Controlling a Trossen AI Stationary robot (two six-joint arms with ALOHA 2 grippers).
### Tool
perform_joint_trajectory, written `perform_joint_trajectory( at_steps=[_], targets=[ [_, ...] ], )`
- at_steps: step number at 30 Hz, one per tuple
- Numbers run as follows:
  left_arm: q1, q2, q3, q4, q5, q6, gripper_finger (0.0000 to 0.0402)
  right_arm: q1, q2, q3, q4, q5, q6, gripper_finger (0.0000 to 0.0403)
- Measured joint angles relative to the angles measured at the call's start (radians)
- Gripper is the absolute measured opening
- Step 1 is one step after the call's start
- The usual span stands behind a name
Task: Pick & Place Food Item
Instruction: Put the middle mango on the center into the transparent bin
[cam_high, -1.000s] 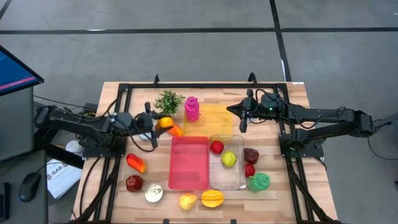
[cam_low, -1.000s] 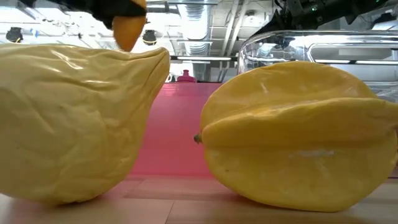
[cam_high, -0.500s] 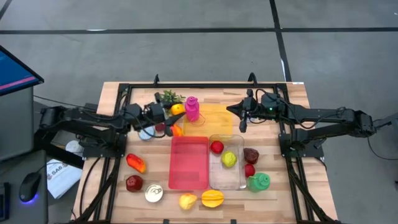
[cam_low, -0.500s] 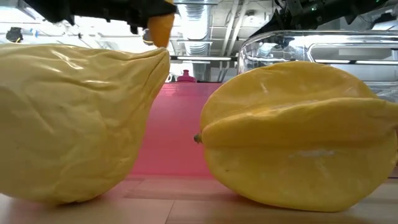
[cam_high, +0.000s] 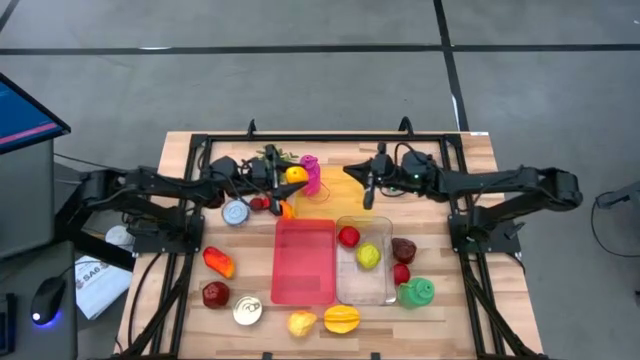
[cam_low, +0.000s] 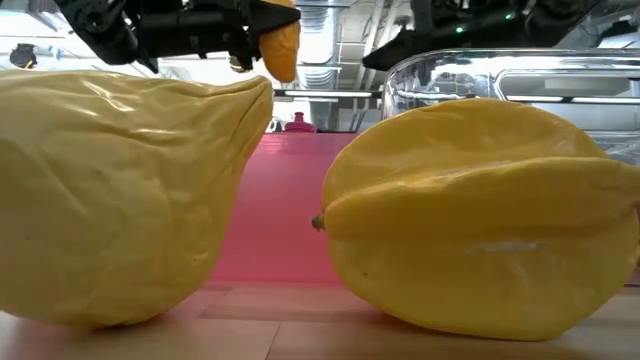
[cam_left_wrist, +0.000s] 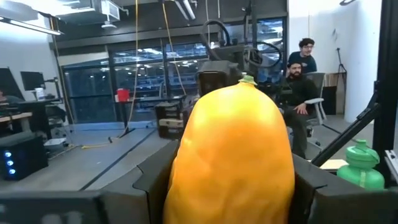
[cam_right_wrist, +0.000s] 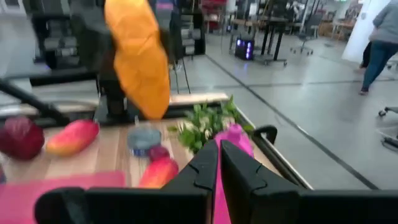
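Yellow, waxy and ribbed, a plastic starfruit (cam_low: 480, 215) and a creased pale-yellow pear-shaped fruit (cam_low: 120, 195) sit nearest along the front edge of the wooden slatted bench (cam_high: 470, 150). Behind them lie a flat pink rectangular tray (cam_high: 303, 260) and a clear rigid plastic bin (cam_high: 366, 292), the bin holding a red apple-like fruit (cam_high: 348, 236) and a yellow-green one (cam_high: 369, 256). Other glossy toy foods lie loose around them, so by my judgement most of the sorting is left.

Farther back, the pick itself looks done: the left pincer (cam_high: 283, 180) grips a smooth orange-yellow mango-shaped fruit (cam_high: 295, 175), its two dark fingers clamped on either side of it, well clear of the bench. In the low view the fruit (cam_low: 279, 45) hangs above the pink tray's far end. What remains is the carry to a container and the release; which container is meant cannot be told.

Just beside the fruit stands a magenta plastic bottle (cam_high: 311, 175), with a small leafy green plant (cam_right_wrist: 208, 124) near it. Opposite, the right pincer (cam_high: 369, 190) hovers over a translucent yellow square mat (cam_high: 343, 195), its fingers shut on nothing.
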Motion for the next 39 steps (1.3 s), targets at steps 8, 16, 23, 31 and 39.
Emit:
perform_joint_trajectory(
  at_steps=[8, 16, 23, 31, 39],
  targets=[
    [0.000, 0.040, 0.000, 0.052, 0.030, -0.050, 0.0186, 0.000, 0.118, 0.005, 0.171, 0.000, 0.016, 0.0014],
    [0.005, 0.136, 0.000, 0.190, 0.044, -0.092, 0.0186, 0.013, 0.196, 0.055, 0.209, -0.117, 0.003, 0.0028],
    [0.006, 0.147, 0.013, 0.204, 0.061, -0.099, 0.0187, 0.031, 0.237, 0.091, 0.195, -0.131, -0.032, 0.0095],
    [0.006, 0.147, 0.014, 0.202, 0.061, -0.099, 0.0187, 0.074, 0.236, 0.092, 0.200, -0.130, -0.144, 0.0230],
    [-0.001, 0.147, 0.014, 0.211, 0.106, -0.127, 0.0187, 0.080, 0.236, 0.092, 0.248, -0.056, -0.046, 0.0305]
  ],
)
